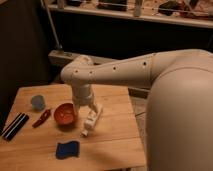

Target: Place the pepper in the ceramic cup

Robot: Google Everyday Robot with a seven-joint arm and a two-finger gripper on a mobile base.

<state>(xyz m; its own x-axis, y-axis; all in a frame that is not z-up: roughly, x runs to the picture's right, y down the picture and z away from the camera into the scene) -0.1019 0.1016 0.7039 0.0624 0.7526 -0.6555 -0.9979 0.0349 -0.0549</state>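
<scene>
- The desk [116, 136] is pale wood, seen from above and from one side.
- The arm [117, 71] reaches in from the right of the view, bends over the middle of the desk and turns down.
- The tool [89, 125] hangs at the arm's end, pointing down at the desk just to the right of the bowl [65, 114]; its tip is well above the wood.
- The tool is partly open; nothing shows in it.
- The pepper [42, 118] lies flat on the desk just to the left of the bowl, dark red and slightly curved, well apart from the tool.
- The cup [38, 102] stands upright near the pepper, farther back on the desk, not touching it.
- The bowl is orange-red and round, and sits between the pepper and the tool.
- A dark blue sponge [67, 149] lies flat near the front edge, in front of the bowl.
- A black bar with pale stripes [15, 125] lies at the left edge of the desk, left of the pepper.
</scene>
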